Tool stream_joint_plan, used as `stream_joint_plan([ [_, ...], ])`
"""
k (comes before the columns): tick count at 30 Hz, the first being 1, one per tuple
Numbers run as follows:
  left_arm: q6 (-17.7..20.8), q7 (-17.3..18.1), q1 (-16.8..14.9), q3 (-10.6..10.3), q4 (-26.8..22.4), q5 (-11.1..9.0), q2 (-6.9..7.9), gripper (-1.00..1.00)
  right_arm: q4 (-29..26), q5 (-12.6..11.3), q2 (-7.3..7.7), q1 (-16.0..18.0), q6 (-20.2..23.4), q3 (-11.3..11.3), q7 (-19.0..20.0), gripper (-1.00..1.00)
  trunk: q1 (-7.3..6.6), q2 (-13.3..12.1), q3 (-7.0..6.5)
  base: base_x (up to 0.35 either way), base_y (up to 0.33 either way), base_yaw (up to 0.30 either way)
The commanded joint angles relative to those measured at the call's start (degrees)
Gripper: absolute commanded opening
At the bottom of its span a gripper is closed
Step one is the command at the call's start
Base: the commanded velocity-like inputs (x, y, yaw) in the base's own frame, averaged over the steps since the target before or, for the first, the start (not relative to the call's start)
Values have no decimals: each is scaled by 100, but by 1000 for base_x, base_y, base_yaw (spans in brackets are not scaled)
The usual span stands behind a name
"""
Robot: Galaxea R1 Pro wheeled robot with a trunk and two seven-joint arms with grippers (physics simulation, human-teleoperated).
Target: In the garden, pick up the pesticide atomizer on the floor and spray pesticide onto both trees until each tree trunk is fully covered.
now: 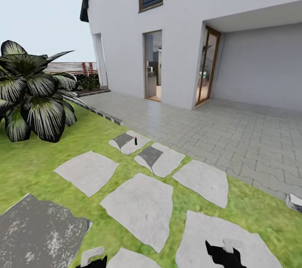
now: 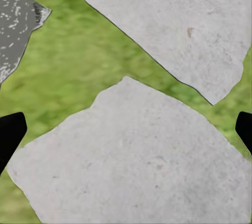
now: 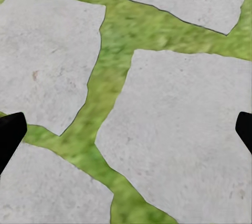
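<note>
Atomizer [image 1: 136,140] standing untouched on far stone [image 1: 130,142], 12 o'clock from robot, well apart from arms. Both claws hanging open, empty, over stones: left [image 2: 126,129], right [image 3: 126,129]. Pickup, spraying both pending.

A: What is the ground here?
B: A green lawn [image 1: 37,163] with flat pale stepping stones [image 1: 140,207] set in it, next to grey paving [image 1: 235,134].
A: Anything on the stones?
B: The pesticide atomizer [image 1: 135,140] stands upright on a far stone.

Matt rough stepping stones [image 1: 142,207]; paved patio [image 1: 235,130].
</note>
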State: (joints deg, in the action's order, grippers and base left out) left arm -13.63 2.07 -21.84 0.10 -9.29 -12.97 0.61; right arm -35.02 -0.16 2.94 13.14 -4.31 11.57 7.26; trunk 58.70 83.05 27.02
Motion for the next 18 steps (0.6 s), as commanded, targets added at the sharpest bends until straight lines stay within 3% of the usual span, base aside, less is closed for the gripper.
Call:
stream_joint_plan([
  [1, -16, 23, -4, -1, 6, -38, 1, 100, 4, -2, -3, 4, -17, 29, 47, 100, 3, 3, 6, 335, 0, 0],
  [18, -16, 22, -4, -1, 6, -35, 1, 100, 4, -2, -5, 4, -17, 29, 47, 100, 3, 3, 6, 335, 0, 0],
])
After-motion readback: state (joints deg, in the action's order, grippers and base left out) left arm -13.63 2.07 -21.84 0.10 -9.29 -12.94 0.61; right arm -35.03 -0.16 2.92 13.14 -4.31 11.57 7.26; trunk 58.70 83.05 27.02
